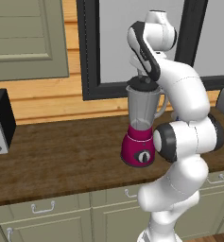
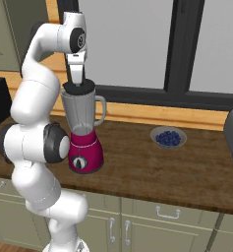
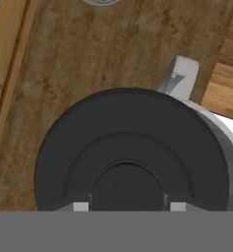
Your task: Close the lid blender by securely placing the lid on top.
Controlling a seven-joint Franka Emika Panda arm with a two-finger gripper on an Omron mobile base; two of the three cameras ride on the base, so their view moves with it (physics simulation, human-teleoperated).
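Directly above the blender jar point(image 2: 79, 110), gripper point(image 2: 77, 82) pointing straight down, jaws pinched on the raised centre knob of the lid point(image 2: 79, 88). Seen in the hand view as two pale fingertips point(image 3: 80, 206) flanking that knob, with the black lid point(image 3: 130, 147) spread wide beneath them. Sits on the rim of the clear grey jar, lid edge about level with the jar mouth in both base views; whether fully seated cannot be told. Shows a sliver of the jar's rim point(image 3: 225, 142) past the lid's right edge in the hand view, so slightly off-centre from that angle. Juts out beyond the lid, the jar's side handle point(image 3: 181, 76).

Below the jar, magenta blender base point(image 1: 138, 149) with its black dial facing forward, standing upright on the dark wooden countertop point(image 1: 61, 156). To the right in the right base view, well apart from the blender, a small bowl of blue berries point(image 2: 168, 137) on the same counter. At the far left of the counter, a black-and-silver appliance point(image 1: 0, 122). Behind the counter, a dark-framed window point(image 2: 177, 54) above light wood panelling.
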